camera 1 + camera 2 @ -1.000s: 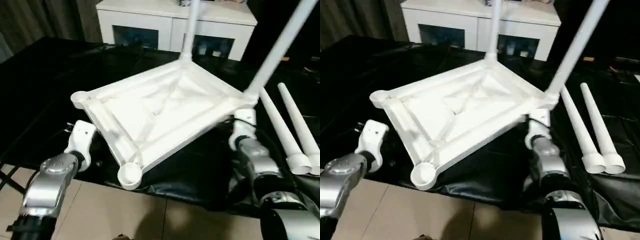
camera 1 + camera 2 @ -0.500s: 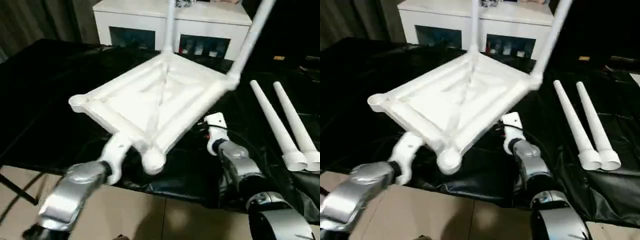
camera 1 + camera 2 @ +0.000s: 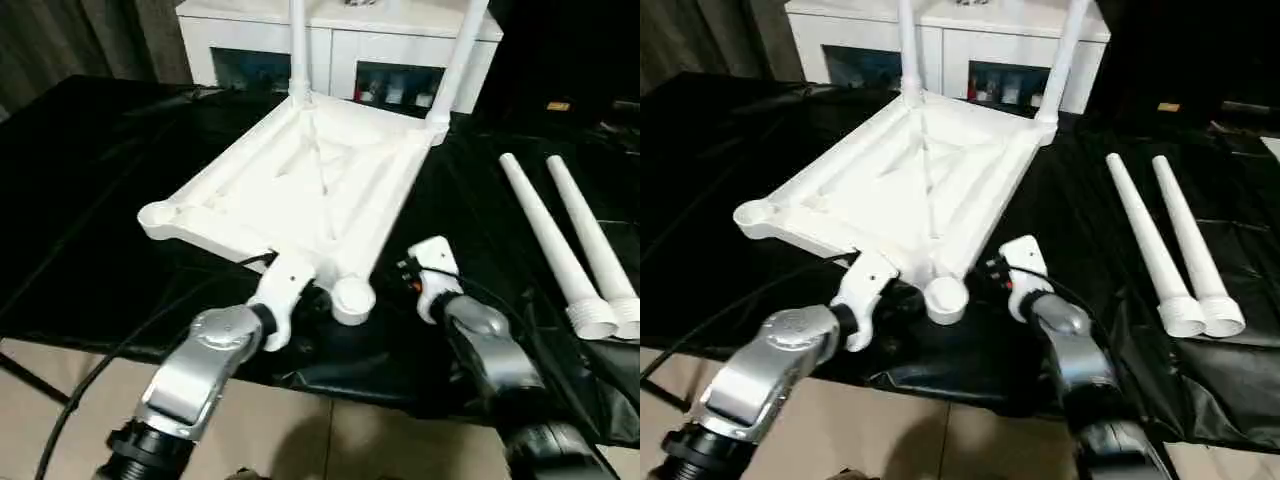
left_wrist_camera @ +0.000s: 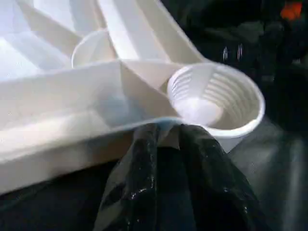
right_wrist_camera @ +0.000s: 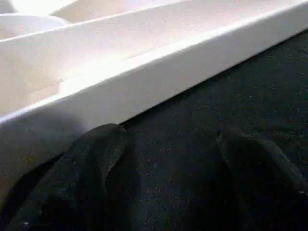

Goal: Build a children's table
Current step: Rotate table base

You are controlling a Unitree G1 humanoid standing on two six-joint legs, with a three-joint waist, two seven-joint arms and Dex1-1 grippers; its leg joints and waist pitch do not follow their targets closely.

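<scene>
1. The two head views look forward and down from above the robot's forearms onto the black-covered work surface [image 3: 90, 200], with the white cabinet [image 3: 340, 50] at the far edge.
2. They sit just beside each other, so both share the upturned tabletop [image 3: 300, 190], its two fitted legs [image 3: 908, 50] at the far corners and the two loose legs [image 3: 1160, 250] on the right.
3. The left wrist view looks along the left gripper [image 4: 163, 134] from very near, facing the tabletop's near corner socket [image 4: 216, 103].
4. The right wrist view looks along the right gripper [image 5: 163, 144] from very near and low over the black cover, facing the tabletop's side rim [image 5: 159, 82].
</scene>
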